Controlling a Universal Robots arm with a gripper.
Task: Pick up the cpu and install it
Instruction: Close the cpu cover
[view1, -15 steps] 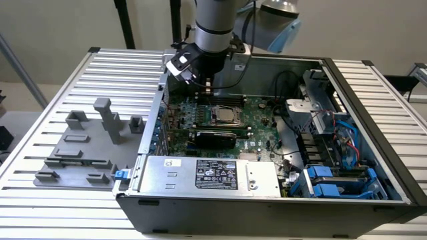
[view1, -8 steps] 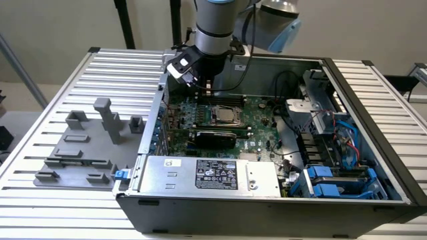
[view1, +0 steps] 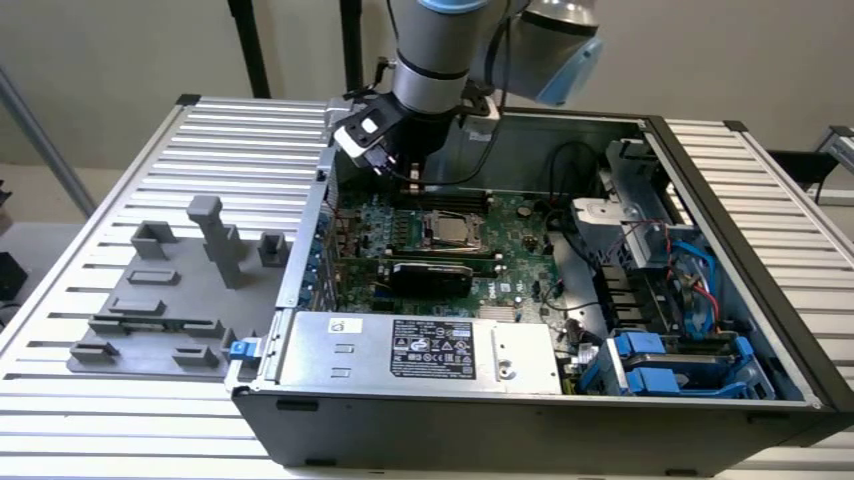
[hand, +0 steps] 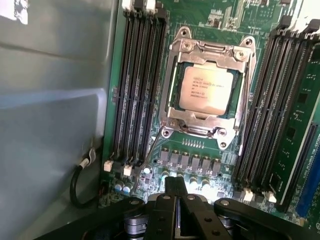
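The cpu lies flat in the motherboard socket, its silvery top with printed text facing up, and a metal retention frame surrounds it. In the exterior view the cpu sits mid-board inside the open computer case. My gripper hangs above the board's far edge, a short way beyond the socket and apart from the chip. In the wrist view my gripper is shut, its black fingers pressed together with nothing between them.
Black memory slots flank the socket on both sides. The case's metal wall stands close beside the gripper. A power supply fills the case front, with blue drive bays at the exterior view's right. Grey fixture blocks stand on the slatted table.
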